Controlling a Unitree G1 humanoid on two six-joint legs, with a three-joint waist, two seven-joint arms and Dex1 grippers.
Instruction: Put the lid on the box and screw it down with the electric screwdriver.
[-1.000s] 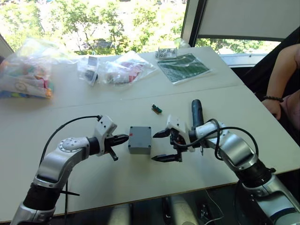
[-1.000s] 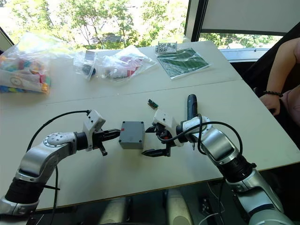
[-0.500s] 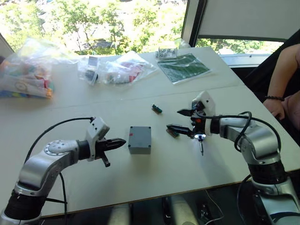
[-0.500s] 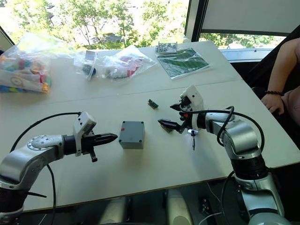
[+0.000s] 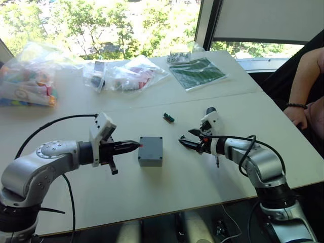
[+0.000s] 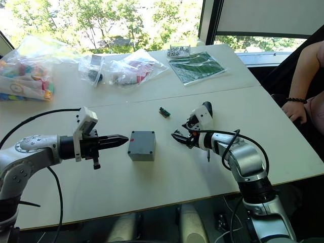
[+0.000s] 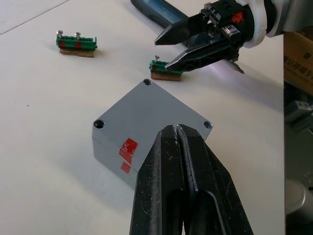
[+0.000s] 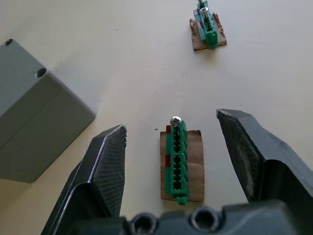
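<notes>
Two pale tables stand pushed together under a window, and their far part carries clear plastic bags of coloured parts and a green sheet in a sleeve. At the right edge a person's arm with a dark bracelet reaches in.

On the near table, about midway between the arms, sits the box, grey, with the lid already lying flat on top of it, corner holes showing, and a red mark on the side facing the left arm. The left gripper lies level with the tabletop, its two black fingers pressed together with nothing between them, their tips at the box's red-marked side; whether they touch it I cannot tell.

The right gripper hovers to the box's right with its fingers spread wide around a small green terminal block on a brown card, touching neither. The electric screwdriver lies on the table just behind that wrist, dark body pointing away from the robot, with its thin bit showing below the forearm. A second green terminal block lies farther back, well apart from the box.
</notes>
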